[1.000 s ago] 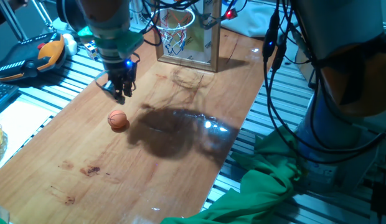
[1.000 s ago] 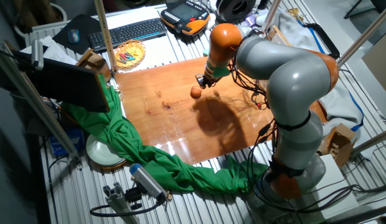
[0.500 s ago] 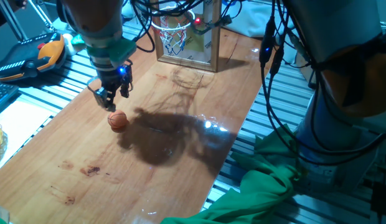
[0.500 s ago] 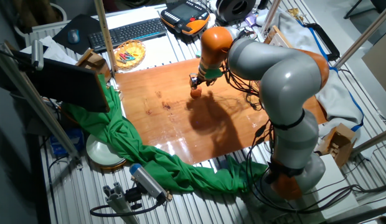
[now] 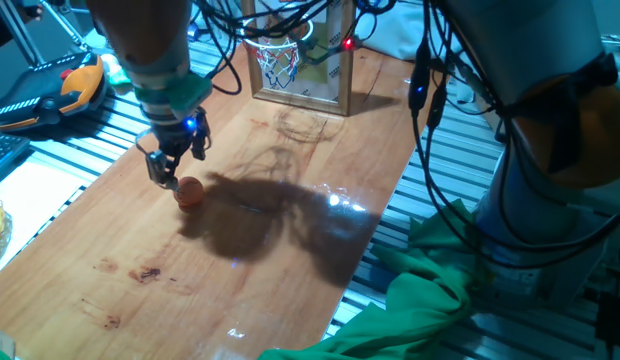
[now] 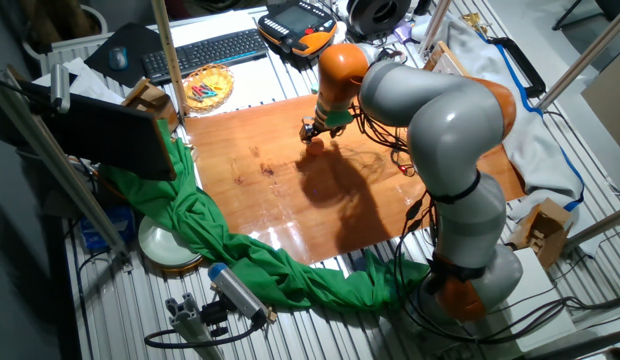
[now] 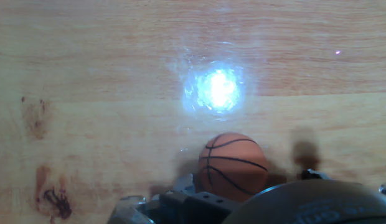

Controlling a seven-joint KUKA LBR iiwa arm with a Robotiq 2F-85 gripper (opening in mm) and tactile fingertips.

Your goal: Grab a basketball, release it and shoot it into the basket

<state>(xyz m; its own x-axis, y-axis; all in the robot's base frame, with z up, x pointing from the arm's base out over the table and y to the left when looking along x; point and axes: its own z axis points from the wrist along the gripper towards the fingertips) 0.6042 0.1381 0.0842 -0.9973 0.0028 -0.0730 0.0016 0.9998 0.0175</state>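
— What's lying around the wooden table [image 6: 240, 180]?

— A green cloth [image 6: 250, 255] is draping off its edge. A black keyboard [image 6: 205, 52] and a small basket of colourful bits [image 6: 207, 86] are sitting behind it.

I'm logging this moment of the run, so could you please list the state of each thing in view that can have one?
basketball: resting on the wooden table, not gripped, seams visible.
gripper: low over the table right beside the basketball; open.
basket: upright at the table's far end, net hanging without a ball in it.
green cloth: crumpled along the table's edge.
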